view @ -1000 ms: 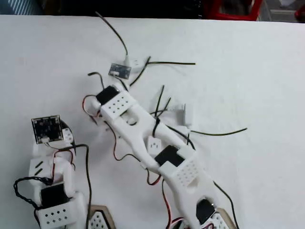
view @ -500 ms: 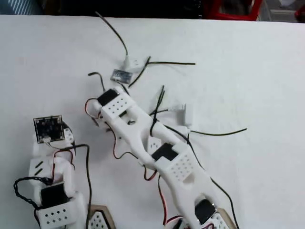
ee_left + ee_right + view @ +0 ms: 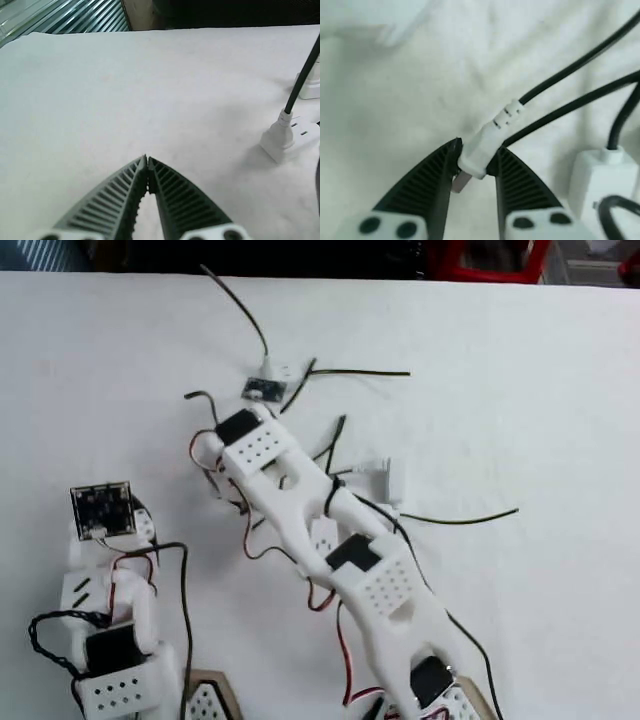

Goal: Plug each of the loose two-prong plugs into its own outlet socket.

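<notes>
– Right jaws first: how do they stand?
– Part-way closed, pinching a small white two-prong plug [image 3: 487,142] by its body. Its black cord [image 3: 570,66] runs away from the tips, and what looks like a prong end shows between the jaws.
– And around it?
– Near the plug, a white rectangular outlet block [image 3: 602,182] lies on the white surface [image 3: 395,100]. I cannot tell whether anything sits in its slots.
– Left jaws?
– Closed tip to tip, gripping nothing, low over the surface. Well apart from them lies another white outlet socket [image 3: 280,136] with a black lead [image 3: 300,82]; the two slots on its face are open.
– From above?
– The right arm [image 3: 290,490] lies stretched diagonally toward the tangle of cords at the far middle. The left arm [image 3: 110,640] sits folded at the near left. A third white outlet piece [image 3: 385,478] lies just beside the right arm.
</notes>
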